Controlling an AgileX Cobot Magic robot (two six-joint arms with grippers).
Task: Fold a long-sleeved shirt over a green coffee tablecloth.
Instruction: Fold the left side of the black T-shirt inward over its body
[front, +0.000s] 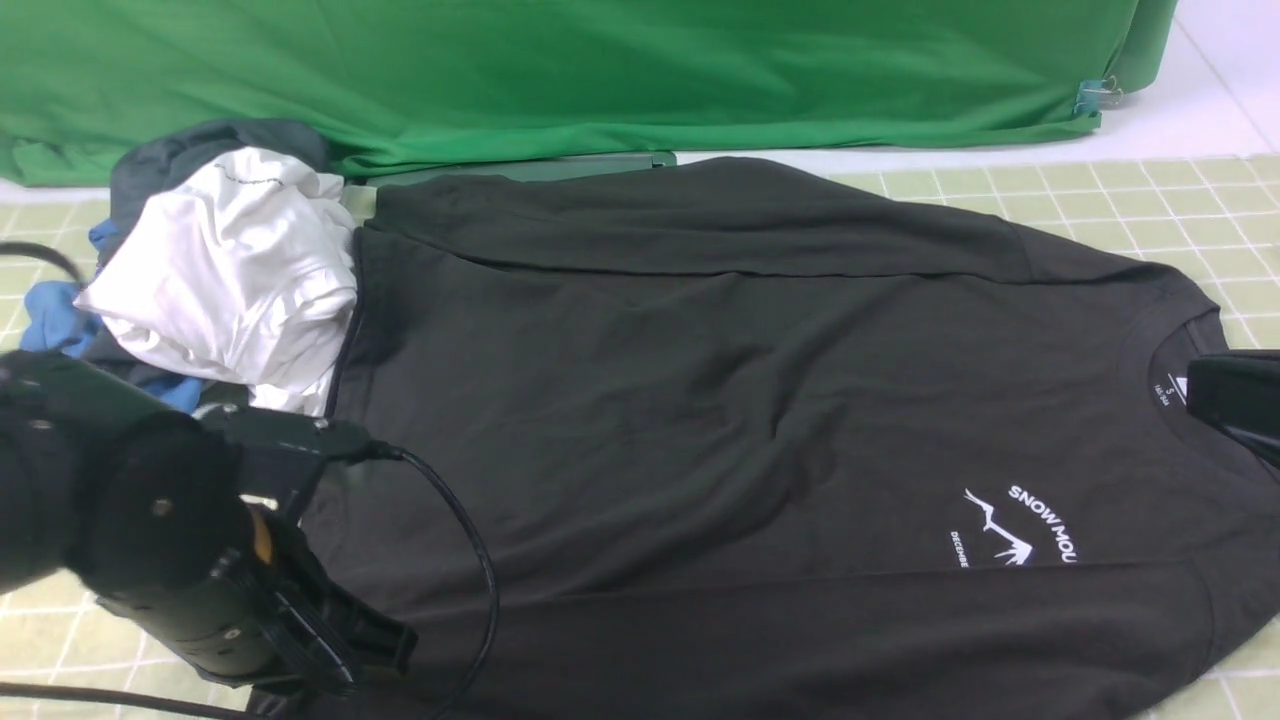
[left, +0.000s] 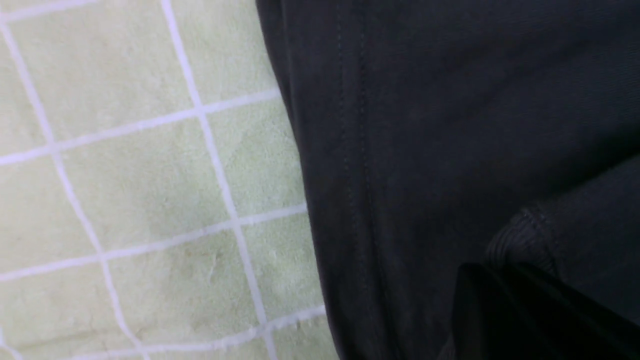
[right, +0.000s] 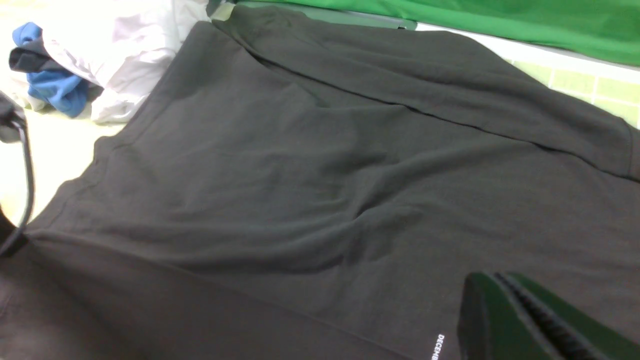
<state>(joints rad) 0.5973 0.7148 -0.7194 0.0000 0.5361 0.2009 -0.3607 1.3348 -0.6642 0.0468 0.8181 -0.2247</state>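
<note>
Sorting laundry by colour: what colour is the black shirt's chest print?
White; the chest print shows best in the front view.

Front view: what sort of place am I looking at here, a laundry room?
Likely a robot test bench, not a laundry: the black shirt lies spread on a grid-lined tablecloth, a plain green backdrop cloth is clipped up behind, and spare garments sit heaped at the robot's left.

I'm logging the long-sleeved shirt as matt black knit cloth, soft and lightly creased, with a stitched hem. The green coffee tablecloth is looking fuzzy and towel-like. The green backdrop fabric is looking smooth with a faint sheen, and the white garment thin and crumpled. The right gripper is showing dark hard plastic with ribbed inner faces.
</note>
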